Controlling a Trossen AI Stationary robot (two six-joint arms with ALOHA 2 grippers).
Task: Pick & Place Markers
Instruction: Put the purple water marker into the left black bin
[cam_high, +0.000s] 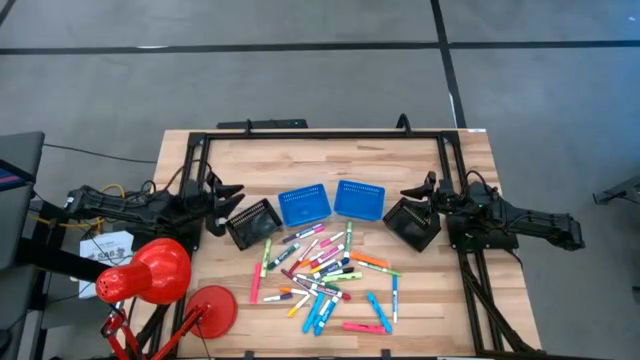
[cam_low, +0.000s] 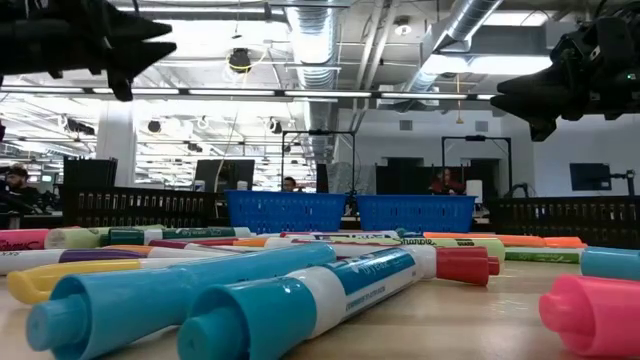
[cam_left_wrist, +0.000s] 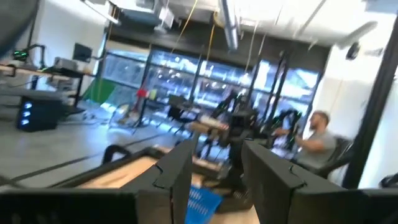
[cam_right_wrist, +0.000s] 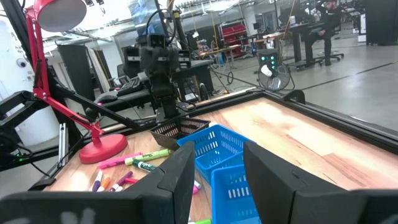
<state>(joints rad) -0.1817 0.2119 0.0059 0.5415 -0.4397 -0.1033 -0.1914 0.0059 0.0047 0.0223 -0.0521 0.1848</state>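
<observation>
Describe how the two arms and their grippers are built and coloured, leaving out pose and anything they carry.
Both arms are black, chunky, jointed segments. The left arm has yellow and orange cables at its base; the right arm shows none clearly. The left gripper and right gripper each end in two flat, dark, angular fingers, matte and without visible markings.

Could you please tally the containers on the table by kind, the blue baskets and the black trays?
Blue baskets: 2, one beside the other
Black trays: 2, one near the left arm, one near the right arm
Total: 4 containers
</observation>
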